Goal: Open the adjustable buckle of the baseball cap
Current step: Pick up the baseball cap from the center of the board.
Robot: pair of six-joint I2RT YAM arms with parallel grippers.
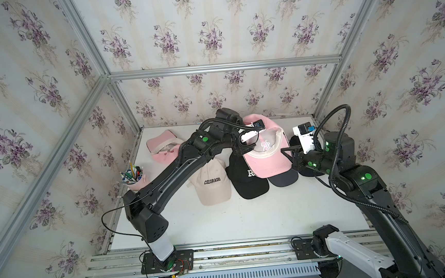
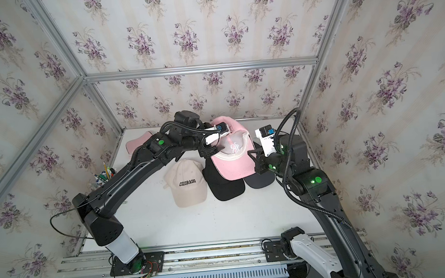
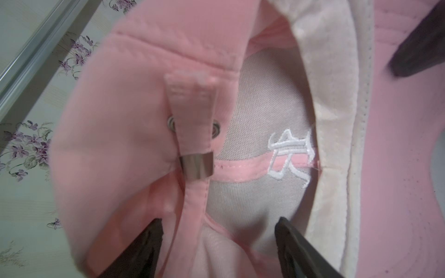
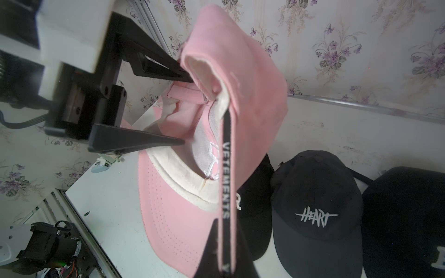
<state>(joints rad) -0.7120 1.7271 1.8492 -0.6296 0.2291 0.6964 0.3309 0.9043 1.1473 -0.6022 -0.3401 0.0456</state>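
The pink cotton baseball cap [image 1: 267, 163] is hanging with its opening turned upward over the white tabletop [image 1: 248, 218], toward the back right. In both top views its brim is overlapping the black cap with a white R [image 1: 245, 181] and is covering the rest of that lettering.

The right gripper [image 4: 225, 235] is pinching fully closed on the side edge of the cap's brim, which has a black band lettered VETEMENTS along it. The bases of its fingers are cut off by the frame edge. In the top views the band's lettering is too small to make out.

The left gripper [image 4: 186, 110] is standing wide apart and holding nothing. Its fingers [image 3: 296, 248] are straddling the pink back strap [image 3: 192, 103]. Whether either tip is touching the cloth cannot be told.

The small silver metal buckle [image 3: 195, 167] is sitting on that pink strap, just beyond the left fingertips, with the strap threaded through it. Two metal eyelets [image 3: 171, 122] are peeking out half hidden behind the strap. In both top views the left wrist is hiding the buckle, and in the right wrist view the folded white sweatband [image 4: 216, 96] is masking it.

A dark blurred shape [image 3: 421, 48] is cutting into the left wrist view and cannot be identified.

A beige cap lettered COLORADO [image 1: 214, 184] is lying beside the black one. Another pink cap [image 1: 163, 146] is partly hidden behind the left arm.
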